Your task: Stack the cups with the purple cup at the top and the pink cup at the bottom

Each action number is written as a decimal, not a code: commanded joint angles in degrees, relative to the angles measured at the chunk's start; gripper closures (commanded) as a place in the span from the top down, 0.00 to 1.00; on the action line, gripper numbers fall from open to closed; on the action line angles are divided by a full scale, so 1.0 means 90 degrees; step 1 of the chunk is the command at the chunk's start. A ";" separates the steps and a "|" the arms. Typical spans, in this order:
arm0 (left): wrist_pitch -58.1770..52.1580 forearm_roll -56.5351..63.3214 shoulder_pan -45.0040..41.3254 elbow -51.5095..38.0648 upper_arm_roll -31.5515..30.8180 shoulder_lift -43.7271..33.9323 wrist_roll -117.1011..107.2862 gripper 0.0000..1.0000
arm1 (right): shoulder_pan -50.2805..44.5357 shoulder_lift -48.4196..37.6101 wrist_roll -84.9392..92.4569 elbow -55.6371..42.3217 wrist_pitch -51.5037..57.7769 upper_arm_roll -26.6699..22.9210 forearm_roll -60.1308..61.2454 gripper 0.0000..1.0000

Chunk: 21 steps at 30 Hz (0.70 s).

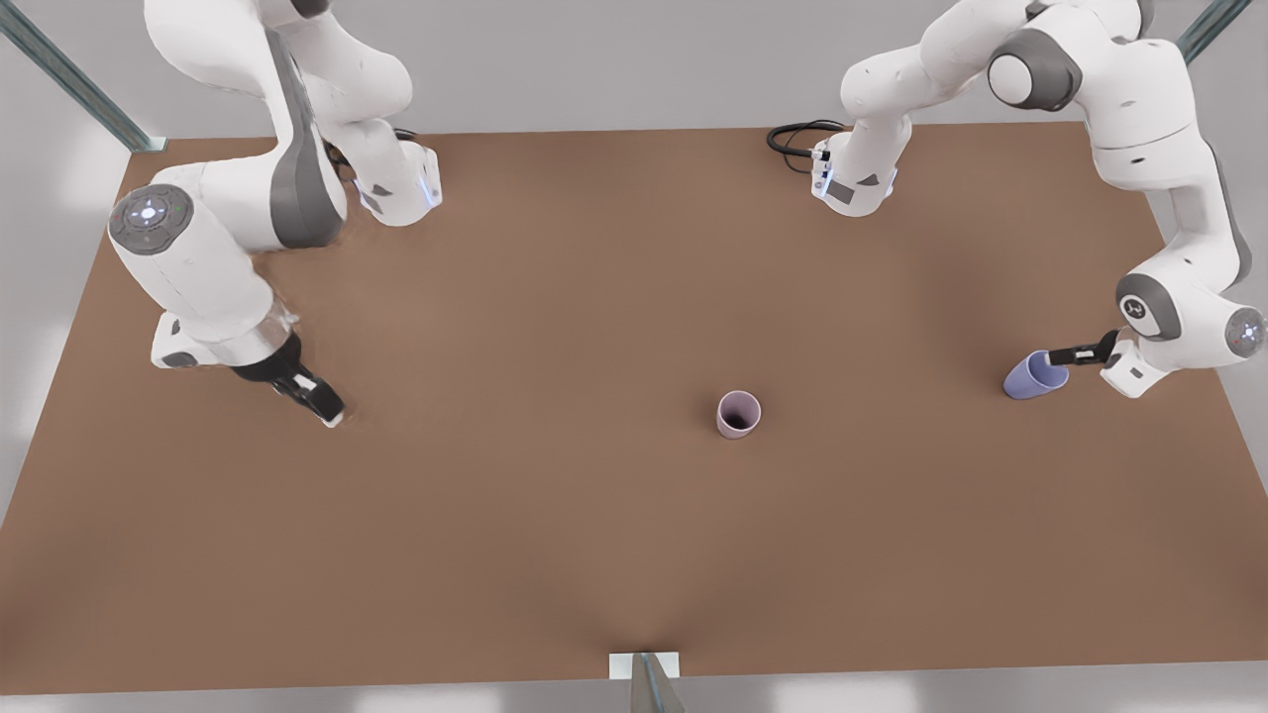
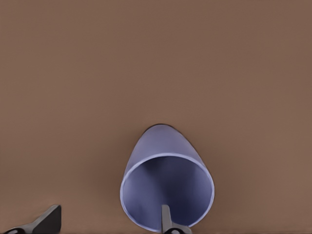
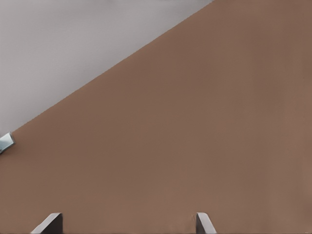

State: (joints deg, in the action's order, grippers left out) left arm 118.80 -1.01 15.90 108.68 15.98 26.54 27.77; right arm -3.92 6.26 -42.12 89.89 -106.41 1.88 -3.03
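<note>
1. Right now the step in hand looks like the pick-up of the small bluish-lavender tapered tumbler, the purple cup (image 1: 1033,376). It sits tilted, mouth toward the left gripper (image 1: 1062,356), well off to the front view's right of the pale mauve-pink tumbler, the pink cup (image 1: 738,413).
2. In the left wrist view one finger (image 2: 166,220) of the left gripper reaches inside the purple cup (image 2: 165,187) at its rim, while the other finger (image 2: 47,220) stands well outside the wall. The jaws are therefore wide, straddling the wall and not clamped; whether the inner finger touches the wall is hard to tell.
3. The pink cup stands upright, mouth up, alone near the middle of the brown counter (image 1: 555,515).
4. Next, the jaws need to close on the wall, lift, carry the cup above the pink cup and lower it in.
5. The right gripper (image 1: 319,401) waits far to the front view's left of the pink cup, its jaws apart and empty (image 3: 129,223).
</note>
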 commanded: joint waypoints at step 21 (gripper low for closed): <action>0.0404 -0.0288 -0.0019 0.0063 -0.0116 0.0303 0.0928 0.26 | 0.0329 0.0135 0.4973 -0.0144 0.1159 -0.0062 0.0043 1.00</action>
State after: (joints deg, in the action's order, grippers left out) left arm 123.33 -2.95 15.76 109.23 14.98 29.17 33.38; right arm -0.73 7.47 2.61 88.63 -98.17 1.30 -2.63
